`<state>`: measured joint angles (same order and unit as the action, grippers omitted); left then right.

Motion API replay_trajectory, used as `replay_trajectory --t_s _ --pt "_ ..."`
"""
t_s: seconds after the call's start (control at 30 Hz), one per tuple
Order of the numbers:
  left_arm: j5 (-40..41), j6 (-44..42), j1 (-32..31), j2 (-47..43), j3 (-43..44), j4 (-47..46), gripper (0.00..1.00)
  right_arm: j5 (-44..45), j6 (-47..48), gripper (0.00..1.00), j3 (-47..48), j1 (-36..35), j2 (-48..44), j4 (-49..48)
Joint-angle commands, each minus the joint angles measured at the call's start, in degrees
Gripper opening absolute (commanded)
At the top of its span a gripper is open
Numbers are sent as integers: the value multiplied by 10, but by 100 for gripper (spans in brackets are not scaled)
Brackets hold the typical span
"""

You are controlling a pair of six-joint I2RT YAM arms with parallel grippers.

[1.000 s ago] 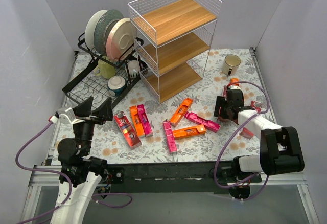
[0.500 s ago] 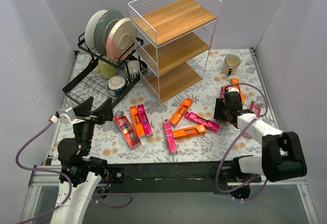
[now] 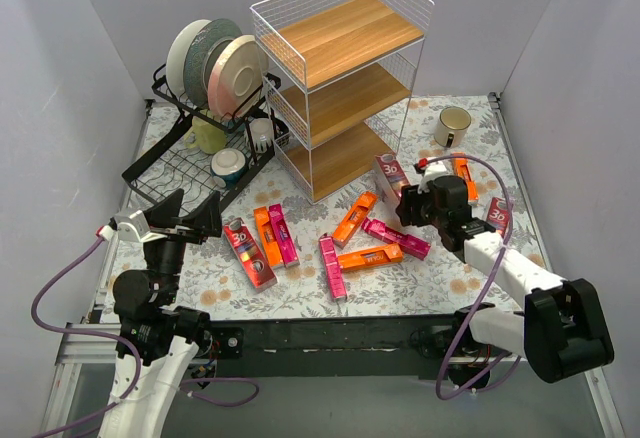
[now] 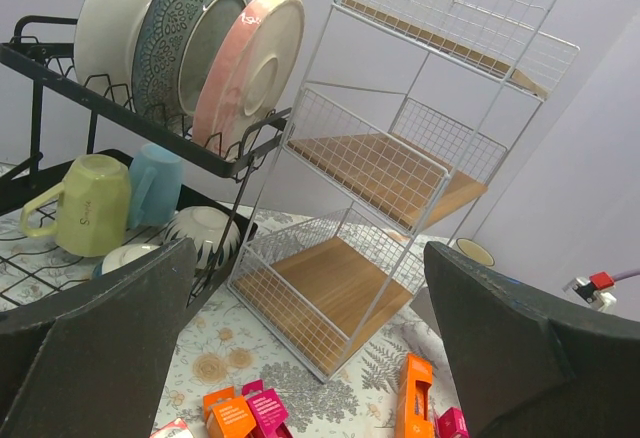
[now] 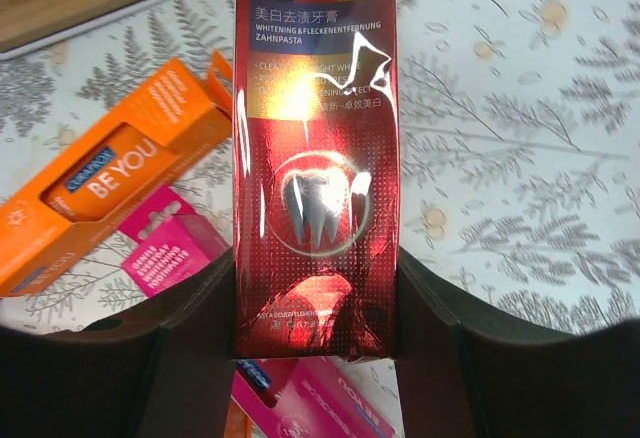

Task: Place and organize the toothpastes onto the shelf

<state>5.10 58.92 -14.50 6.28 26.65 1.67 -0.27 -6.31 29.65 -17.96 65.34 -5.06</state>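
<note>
My right gripper [image 3: 412,201] is shut on a dark red toothpaste carton [image 3: 391,174], also in the right wrist view [image 5: 316,158], and holds it above the table in front of the white wire shelf [image 3: 340,78]. Several orange, pink and red toothpaste cartons lie loose on the table: an orange one [image 3: 354,218], a pink one [image 3: 396,238], an orange one [image 3: 370,257], a pink one [image 3: 331,267] and a group of three [image 3: 260,241]. More cartons [image 3: 498,215] lie at the right. My left gripper [image 3: 190,220] is open and empty at the left; the shelf [image 4: 400,168] shows ahead of it.
A black dish rack [image 3: 205,123] with plates and mugs stands left of the shelf. A cream mug [image 3: 452,125] stands at the back right. Grey walls close in both sides.
My right gripper has lifted the dark red carton off the table at the right and carried it left, toward the shelf. The left arm has not moved.
</note>
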Motion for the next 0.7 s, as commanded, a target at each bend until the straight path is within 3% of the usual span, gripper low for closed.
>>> replay_trajectory --t_s 0.0,0.3,0.67 --pt "-7 -8 -3 7 -5 -2 98 -59 45 42 52 -26 30 -108" --pt "-8 -9 -3 13 -4 0 98 -62 46 43 131 -101 169 -215" --pt "-13 -9 -4 20 -4 0 98 0 9 42 167 -175 306 -384"
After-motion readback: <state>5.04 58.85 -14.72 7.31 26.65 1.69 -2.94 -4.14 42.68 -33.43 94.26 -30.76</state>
